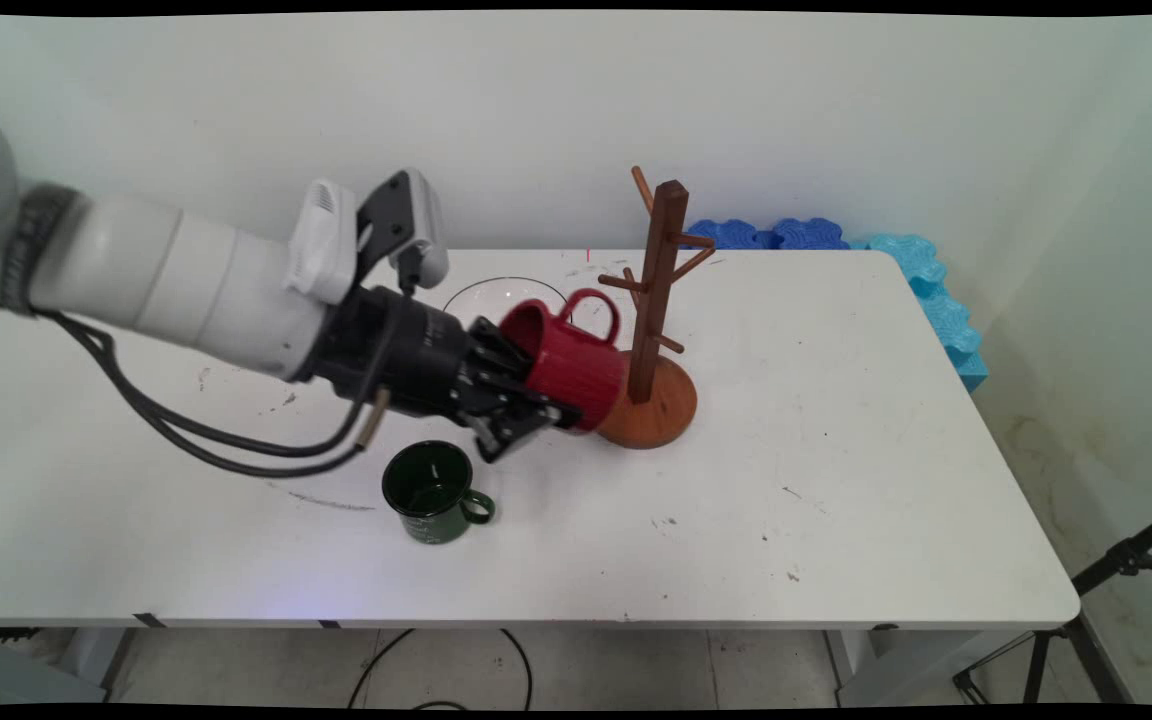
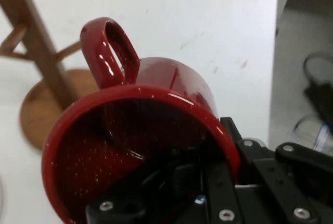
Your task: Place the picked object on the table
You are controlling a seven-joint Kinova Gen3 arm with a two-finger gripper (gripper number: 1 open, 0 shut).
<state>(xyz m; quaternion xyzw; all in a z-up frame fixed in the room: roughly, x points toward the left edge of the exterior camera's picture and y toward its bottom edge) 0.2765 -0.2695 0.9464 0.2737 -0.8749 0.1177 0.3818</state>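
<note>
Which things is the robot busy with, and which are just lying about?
Busy with: glossy red ceramic mug, gripped on its side by the black two-finger gripper; wooden peg mug tree.
Lying about: dark green enamel mug; white plate with a thin dark rim; blue foam pieces.

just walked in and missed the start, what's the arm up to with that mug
The claw is shut on the rim of a red mug, one finger inside it and one outside, holding it tipped on its side above the table with the handle up. The mug is right beside the wooden mug tree, near its post and round base. A green mug stands upright on the table just in front, and a white plate with a thin dark rim sits behind the arm.
</note>
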